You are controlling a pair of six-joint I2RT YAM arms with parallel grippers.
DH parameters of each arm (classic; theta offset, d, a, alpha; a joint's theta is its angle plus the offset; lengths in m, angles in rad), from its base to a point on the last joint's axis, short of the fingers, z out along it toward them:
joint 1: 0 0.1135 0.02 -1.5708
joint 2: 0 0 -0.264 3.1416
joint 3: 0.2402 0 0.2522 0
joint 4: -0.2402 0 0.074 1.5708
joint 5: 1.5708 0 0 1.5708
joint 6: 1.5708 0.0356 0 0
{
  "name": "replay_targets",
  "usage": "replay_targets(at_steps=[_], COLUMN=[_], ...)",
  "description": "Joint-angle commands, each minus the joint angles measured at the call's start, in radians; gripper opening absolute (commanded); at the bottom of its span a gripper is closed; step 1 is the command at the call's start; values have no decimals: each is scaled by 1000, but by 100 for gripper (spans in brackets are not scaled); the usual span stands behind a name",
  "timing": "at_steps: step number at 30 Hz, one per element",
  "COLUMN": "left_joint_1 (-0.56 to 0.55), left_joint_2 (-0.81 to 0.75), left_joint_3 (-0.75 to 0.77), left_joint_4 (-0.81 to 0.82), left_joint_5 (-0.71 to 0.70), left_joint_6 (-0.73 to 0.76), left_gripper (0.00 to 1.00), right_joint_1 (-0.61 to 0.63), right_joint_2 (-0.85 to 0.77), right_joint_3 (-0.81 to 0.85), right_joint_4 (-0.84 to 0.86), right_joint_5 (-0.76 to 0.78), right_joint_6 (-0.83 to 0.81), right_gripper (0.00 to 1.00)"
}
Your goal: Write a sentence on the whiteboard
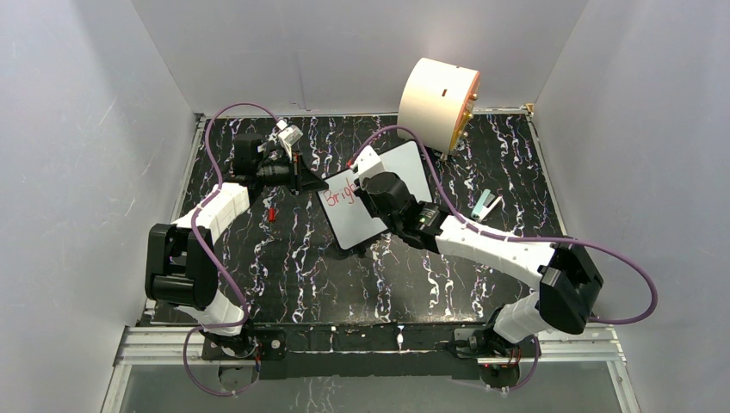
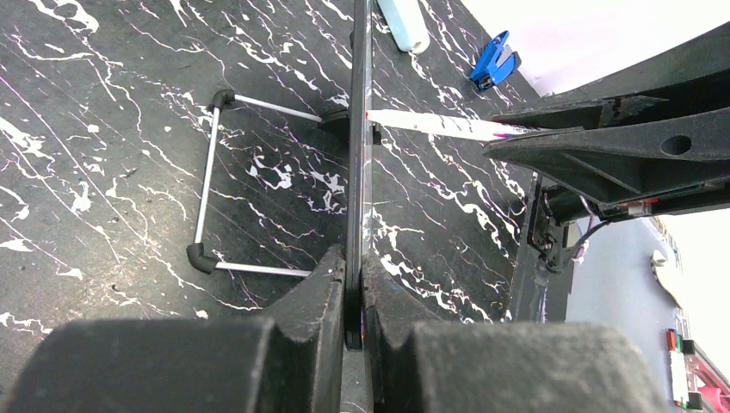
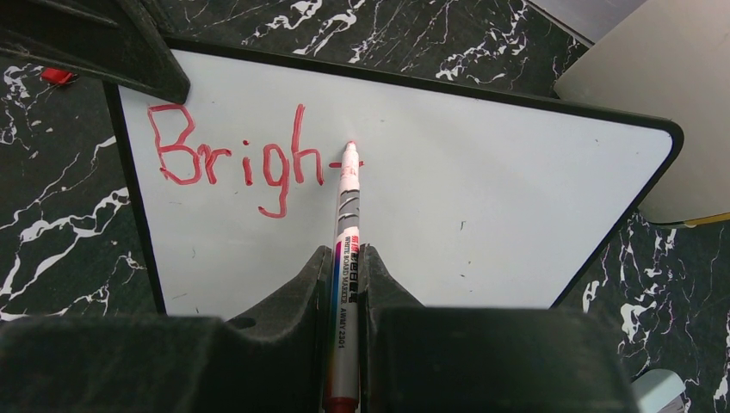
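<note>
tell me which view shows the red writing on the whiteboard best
Right wrist: the red writing reads "Brigh" head-on, with the marker tip just past the h. Top external shows it small and partly hidden. Left wrist sees the whiteboard edge-on, so no letters.

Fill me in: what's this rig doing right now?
It's mid-sentence on the whiteboard. The left jaws are clamped on one edge of the board, holding it. The right jaws grip a marker, its tip touching the white surface. The red lettering reads "Brigh", with a short stroke of the next letter at the tip, so most of the sentence is unwritten.
</note>
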Motion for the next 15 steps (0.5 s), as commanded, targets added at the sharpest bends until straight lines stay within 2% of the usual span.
replay_targets(at_steps=[1, 15], left_joint_1=[-21, -21], left_joint_2=[24, 26], left_joint_3=[-7, -6], left_joint_4=[-82, -82], left_joint_5=[-28, -28], left_joint_6=[35, 35], left_gripper=[0, 0], right_joint_1=[-7, -7], right_joint_2=[4, -9], right_joint_3=[39, 35], right_joint_4=[36, -55], right_joint_5=[-6, -28], right_joint_6=[0, 32], right_gripper=[0, 0])
